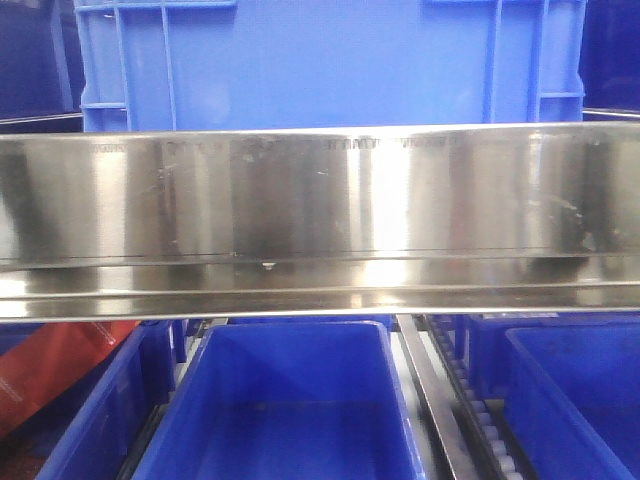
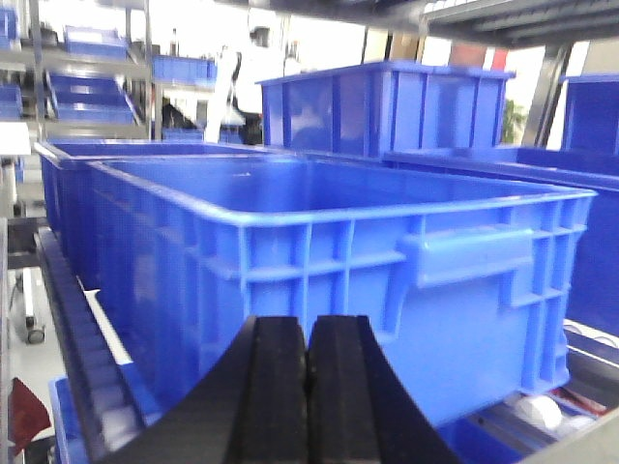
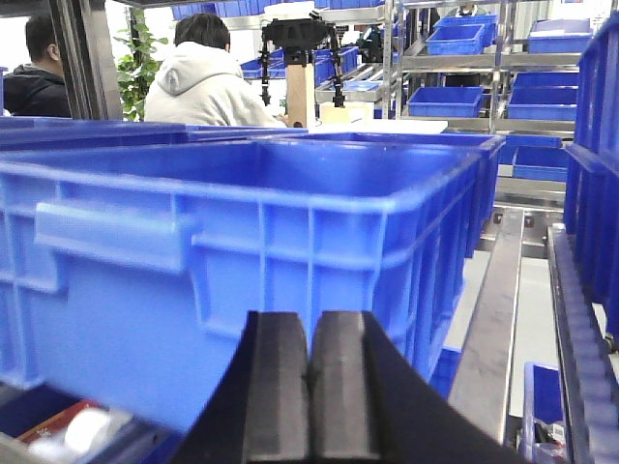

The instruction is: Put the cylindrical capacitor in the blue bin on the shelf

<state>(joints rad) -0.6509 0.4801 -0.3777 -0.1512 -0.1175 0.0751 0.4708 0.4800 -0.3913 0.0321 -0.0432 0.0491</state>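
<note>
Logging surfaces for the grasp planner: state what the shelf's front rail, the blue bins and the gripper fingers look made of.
Front rail: apparently polished stainless steel, with mirror-like glare and fine scratches.
Blue bins: likely moulded plastic, glossy, with ribbed walls and a moulded handle.
Gripper fingers: matte black, probably rubber or plastic; hard to tell.

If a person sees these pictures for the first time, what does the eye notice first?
First, the shiny steel rail crossing the whole front view, with blue bins above and below it. In each wrist view a large blue bin fills the frame behind a shut black gripper: left gripper, right gripper.
</note>
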